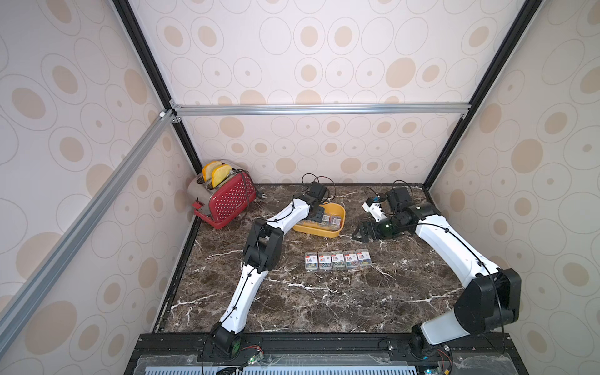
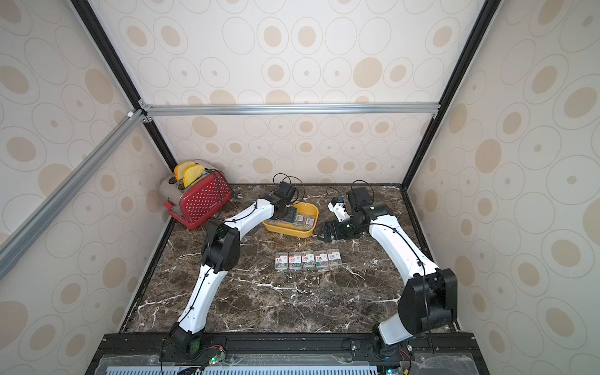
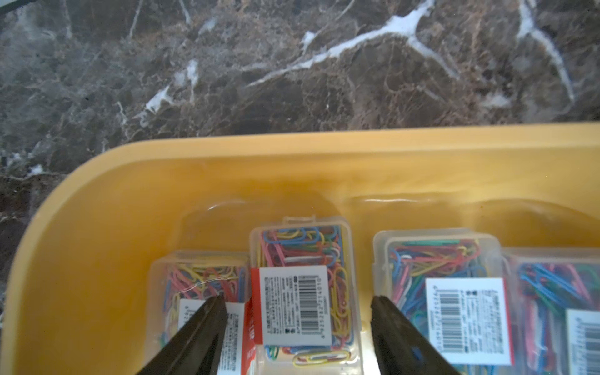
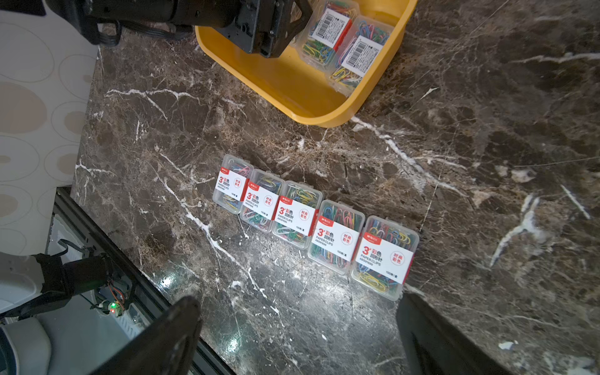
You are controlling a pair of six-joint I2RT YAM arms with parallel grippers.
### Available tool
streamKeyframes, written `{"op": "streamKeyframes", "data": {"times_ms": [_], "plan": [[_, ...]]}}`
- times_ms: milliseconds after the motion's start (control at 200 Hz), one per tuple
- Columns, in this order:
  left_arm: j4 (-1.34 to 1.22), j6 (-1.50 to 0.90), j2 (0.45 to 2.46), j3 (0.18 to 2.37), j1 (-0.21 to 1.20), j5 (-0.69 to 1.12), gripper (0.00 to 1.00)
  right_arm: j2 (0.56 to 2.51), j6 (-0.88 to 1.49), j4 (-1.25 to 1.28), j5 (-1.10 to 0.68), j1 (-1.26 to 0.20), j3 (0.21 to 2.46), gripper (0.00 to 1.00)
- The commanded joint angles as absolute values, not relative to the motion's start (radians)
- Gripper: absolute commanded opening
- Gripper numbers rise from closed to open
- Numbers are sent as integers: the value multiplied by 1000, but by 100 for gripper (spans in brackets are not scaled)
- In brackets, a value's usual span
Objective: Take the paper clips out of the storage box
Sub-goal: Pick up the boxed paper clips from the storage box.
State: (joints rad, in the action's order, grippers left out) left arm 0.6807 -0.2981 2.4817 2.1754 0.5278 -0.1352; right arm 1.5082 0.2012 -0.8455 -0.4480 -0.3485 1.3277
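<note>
The yellow storage box [image 1: 328, 233] [image 2: 289, 231] stands at the back middle of the marble table. Several clear boxes of paper clips [image 3: 302, 253] [image 4: 341, 42] lie in it, barcode labels up. My left gripper [image 3: 297, 297] [image 1: 319, 215] reaches down into it, open, its fingers astride one clip box; a strip of yellow floor shows between that box and one finger [image 3: 389, 324]. Several more clip boxes [image 1: 337, 259] [image 2: 307, 259] [image 4: 311, 224] lie in a row on the table in front of the tub. My right gripper [image 4: 298, 300] [image 1: 356, 235] hovers open and empty right of the tub.
A red dotted toaster [image 1: 227, 198] [image 2: 201, 201] with two slices of bread stands in the back left corner. Papered walls close the table on three sides. The left arm's elbow [image 1: 263, 243] rises just left of the row of clip boxes.
</note>
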Motion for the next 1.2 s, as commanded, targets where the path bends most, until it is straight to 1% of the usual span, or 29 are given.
{"op": "streamKeyframes", "data": {"times_ms": [0,100,220,310,616,766,856,901,951,1037,1092,1142,1197], "plan": [[785,-297,2578,2179,517,-101,71,1519,192,-845,-461,-350,1334,100],[790,-293,2600,2200,517,-104,72,1522,193,-844,-463,-351,1335,100],[786,-289,2609,2209,517,-114,78,1526,195,-839,-466,-350,1338,100],[767,-286,2600,2197,517,-124,78,1528,198,-836,-469,-352,1338,100],[692,-281,2581,2159,520,-120,65,1531,201,-827,-474,-352,1341,100],[736,-295,2600,2185,521,-118,60,1533,203,-827,-479,-351,1347,100],[777,-312,2623,2209,520,-126,60,1534,205,-825,-480,-351,1348,100],[789,-314,2630,2216,519,-116,55,1534,206,-826,-482,-351,1348,100],[790,-314,2626,2211,519,-111,58,1534,206,-825,-482,-353,1346,100],[799,-317,2621,2212,519,-107,66,1533,204,-825,-485,-352,1344,100],[804,-322,2620,2210,520,-97,69,1534,206,-825,-486,-352,1344,100],[810,-325,2616,2204,521,-87,69,1533,206,-825,-485,-354,1345,100],[807,-330,2609,2186,521,-84,67,1531,206,-826,-484,-354,1344,100]]}}
